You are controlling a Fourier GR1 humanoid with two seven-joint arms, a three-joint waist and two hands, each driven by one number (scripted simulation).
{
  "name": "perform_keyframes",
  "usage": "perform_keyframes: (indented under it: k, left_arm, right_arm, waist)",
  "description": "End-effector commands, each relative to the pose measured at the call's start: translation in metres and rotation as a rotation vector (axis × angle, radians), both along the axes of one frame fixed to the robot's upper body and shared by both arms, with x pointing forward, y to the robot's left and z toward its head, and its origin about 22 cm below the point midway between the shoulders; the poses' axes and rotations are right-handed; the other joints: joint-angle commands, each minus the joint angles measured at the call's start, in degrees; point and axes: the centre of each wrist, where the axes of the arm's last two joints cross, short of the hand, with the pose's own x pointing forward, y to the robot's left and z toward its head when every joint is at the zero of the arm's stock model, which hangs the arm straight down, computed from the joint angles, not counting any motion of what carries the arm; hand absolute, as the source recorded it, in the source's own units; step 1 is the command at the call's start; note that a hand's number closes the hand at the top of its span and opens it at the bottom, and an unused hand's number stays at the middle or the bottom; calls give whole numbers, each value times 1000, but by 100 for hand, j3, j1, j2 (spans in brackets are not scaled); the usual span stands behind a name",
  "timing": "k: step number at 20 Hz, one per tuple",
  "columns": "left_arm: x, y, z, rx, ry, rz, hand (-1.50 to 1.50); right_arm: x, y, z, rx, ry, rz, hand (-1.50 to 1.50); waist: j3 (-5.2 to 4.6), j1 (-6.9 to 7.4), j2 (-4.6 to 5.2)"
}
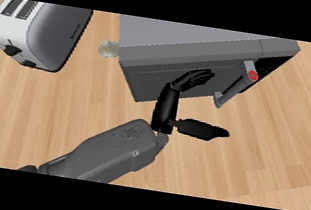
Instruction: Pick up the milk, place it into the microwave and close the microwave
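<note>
Against the microwave (197, 45) front, left hand (178, 98): fingers straight, tips on the door (167, 76), thumb splayed out sideways, nothing held. Door looks shut or nearly so. Right hand out of view. Milk not visible; likely inside the microwave behind the door. Small pale object (109, 48) just left of the microwave, unidentifiable. Toaster (39, 31) further left. Judgement: a milk carton would be light with yielding walls, best taken mid-body. The door is stiff, so push its flat face toward the handle (227, 93).
</note>
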Motion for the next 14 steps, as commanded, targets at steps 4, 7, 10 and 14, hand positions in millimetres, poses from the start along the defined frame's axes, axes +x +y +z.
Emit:
perform_keyframes:
  k: [4,7,10,14]
  left_arm:
    - [27,7,11,-11,21,112,-150]
    - [29,8,10,-4,9,117,-150]
    - [30,7,12,-8,-1,114,-150]
    - [31,7,13,-19,5,122,-150]
  right_arm:
    - [11,-3,-17,117,94,68,-150]
    - [14,-10,-12,124,104,82,-150]
    - [17,-14,-10,132,114,84,-150]
    - [21,-18,-10,156,127,106,-150]
  waist:
    - [-13,-11,69]
    - [-11,-29,51]
    - [-12,-51,61]
    - [-8,-85,63]
